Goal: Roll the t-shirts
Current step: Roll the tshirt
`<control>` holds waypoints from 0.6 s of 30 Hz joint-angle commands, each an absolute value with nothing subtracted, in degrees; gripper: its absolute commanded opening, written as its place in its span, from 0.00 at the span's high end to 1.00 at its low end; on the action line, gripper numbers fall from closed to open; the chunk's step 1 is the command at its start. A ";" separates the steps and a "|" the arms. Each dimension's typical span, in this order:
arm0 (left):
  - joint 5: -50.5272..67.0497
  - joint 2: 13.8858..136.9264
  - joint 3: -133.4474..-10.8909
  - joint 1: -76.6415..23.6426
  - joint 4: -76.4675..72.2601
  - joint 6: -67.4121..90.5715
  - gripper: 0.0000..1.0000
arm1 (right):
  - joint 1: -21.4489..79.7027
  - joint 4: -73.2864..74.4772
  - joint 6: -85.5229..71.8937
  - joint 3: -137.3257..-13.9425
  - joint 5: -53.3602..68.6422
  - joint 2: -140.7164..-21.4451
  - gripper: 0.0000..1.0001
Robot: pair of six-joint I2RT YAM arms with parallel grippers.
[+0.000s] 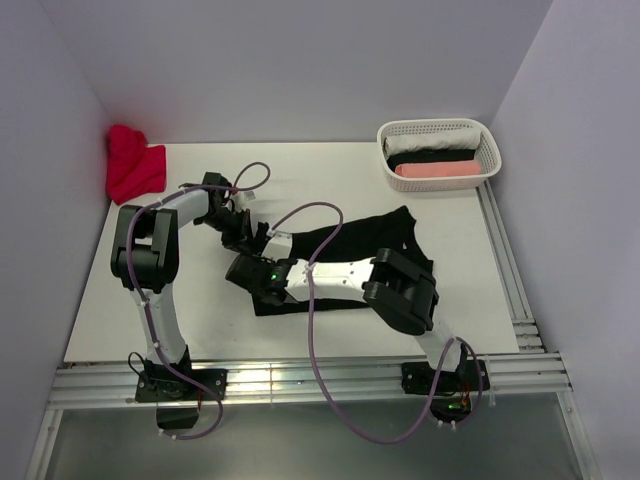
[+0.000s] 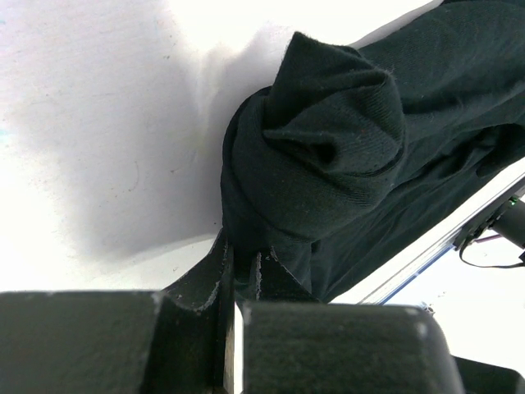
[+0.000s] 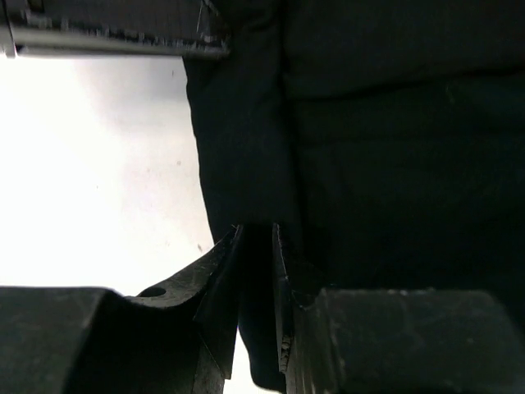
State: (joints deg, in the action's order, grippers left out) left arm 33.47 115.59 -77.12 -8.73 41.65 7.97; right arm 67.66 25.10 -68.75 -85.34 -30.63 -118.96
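**A:** Where is the black t-shirt [image 1: 392, 236]?

**B:** It is spread across the middle of the bench [image 1: 120, 300], partly under the right forearm. Its left end is wound into a thick bundle. The rest lies flat and runs off to the right.

**A:** And the left end effector [image 2: 244, 267]?

**B:** Clenched on the black t-shirt. The left wrist view shows a fold of dark cloth nipped in the narrow gap between the fingers, just beneath the bundle.

**A:** The right end effector [image 3: 257, 246]?

**B:** Part open around the black t-shirt. The cloth's edge passes between its two fingers, with bare bench showing bright to their left. From overhead the two sit close together at the shirt's left end, the left one on the far side.

**A:** What else is there?

**B:** A red t-shirt [image 1: 132, 168] is bunched in the far left corner against the wall, well apart from the arms. In the far right corner a white lattice basket [image 1: 482, 140] holds a white roll [image 1: 430, 139] at the back, a black roll [image 1: 430, 157] in the middle and a pink roll [image 1: 437, 171] in front.
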 commanded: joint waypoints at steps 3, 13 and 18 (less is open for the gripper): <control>29.97 113.91 -79.45 -8.53 43.06 6.42 1.00 | 70.13 26.28 -70.31 -84.90 -31.38 -119.26 0.72; 29.44 114.96 -80.42 -8.61 43.59 6.50 1.00 | 73.74 31.29 -74.09 -84.29 -31.55 -119.71 0.72; 29.36 115.14 -80.33 -8.70 43.59 6.77 1.00 | 74.53 34.01 -75.41 -84.20 -32.43 -119.53 0.70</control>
